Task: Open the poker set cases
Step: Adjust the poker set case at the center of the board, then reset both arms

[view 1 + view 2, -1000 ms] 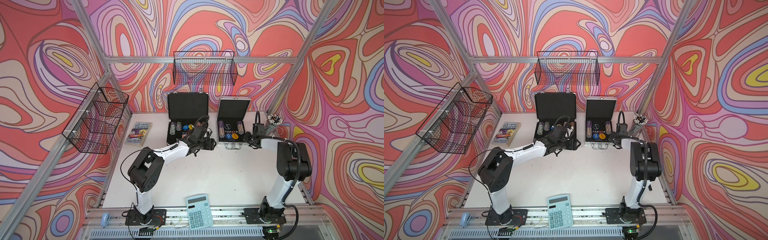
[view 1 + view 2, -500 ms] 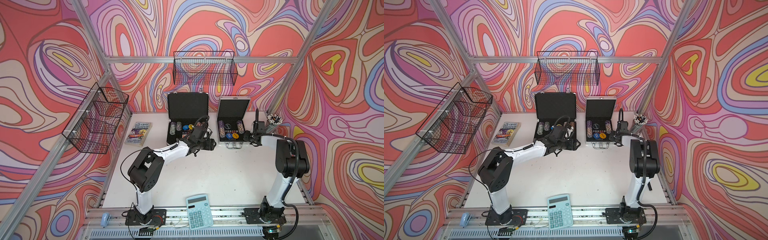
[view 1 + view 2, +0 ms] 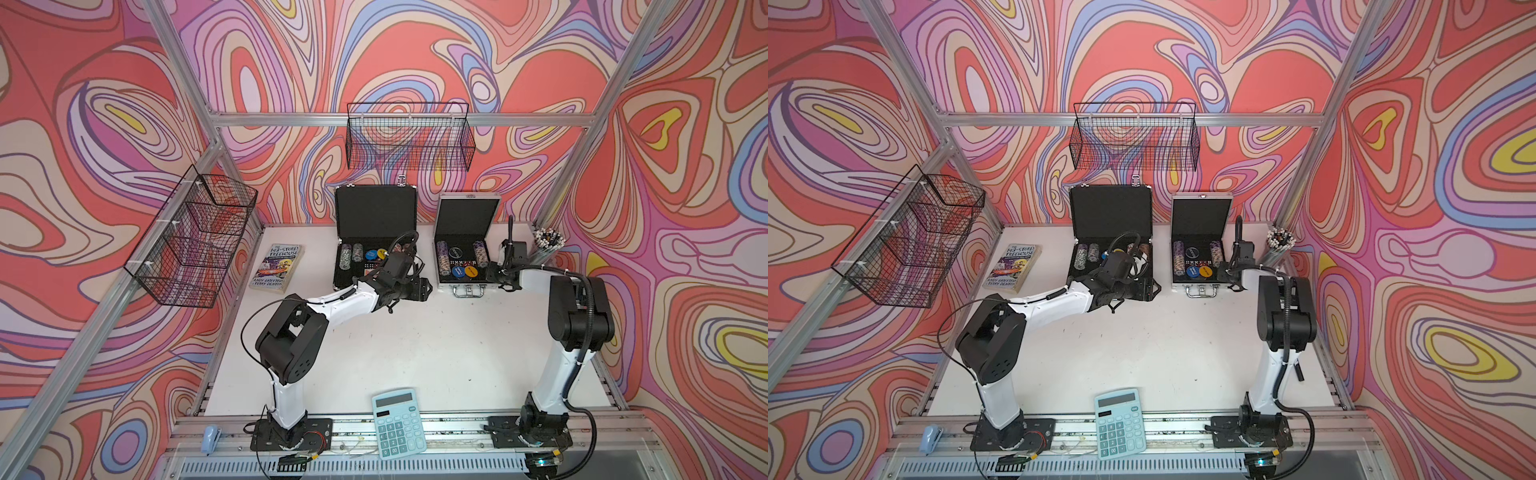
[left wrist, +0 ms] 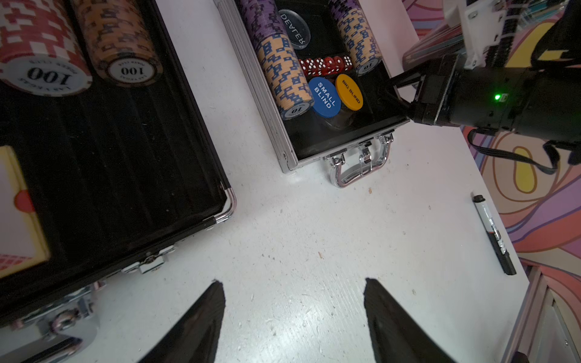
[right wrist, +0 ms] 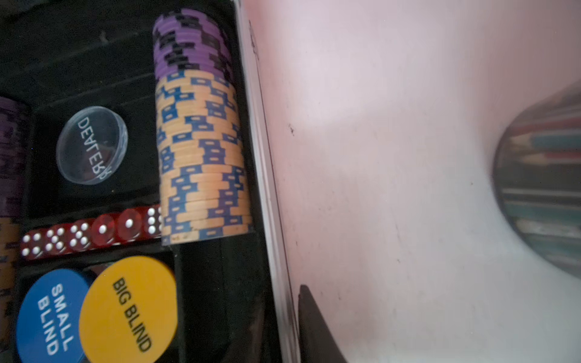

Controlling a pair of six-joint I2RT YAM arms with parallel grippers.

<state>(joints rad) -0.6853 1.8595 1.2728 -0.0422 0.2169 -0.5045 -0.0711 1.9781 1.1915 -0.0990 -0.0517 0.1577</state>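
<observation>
The larger black briefcase-style case [image 3: 376,214] and the smaller silver aluminium briefcase-style case [image 3: 466,222] stood open at the back of the white surface [image 3: 415,353], side by side but apart, lids upright toward the wall. We judged them stiff, metal-framed and heavy with chips, their smooth edges apt to slip; the light hinged lid, taken at its front lip, seemed the part to move, and the chrome handle [image 4: 358,169] the place to drag a base. The black tray held rows of red-and-white chips [image 4: 37,41]; the silver tray held rows of purple and tan chips [image 4: 283,72], red dice [image 5: 91,234], a clear dealer button [image 5: 91,144], a blue small-blind disc [image 5: 53,314] and a yellow big-blind disc [image 5: 129,311], all loose enough, we thought, to spill if tipped. The left claw [image 4: 292,283] hung spread and empty over bare surface just off the black case's front corner; the right claw [image 4: 391,88] was pressed nearly together at the silver case's side wall, and whether it nipped that wall we could not tell.
</observation>
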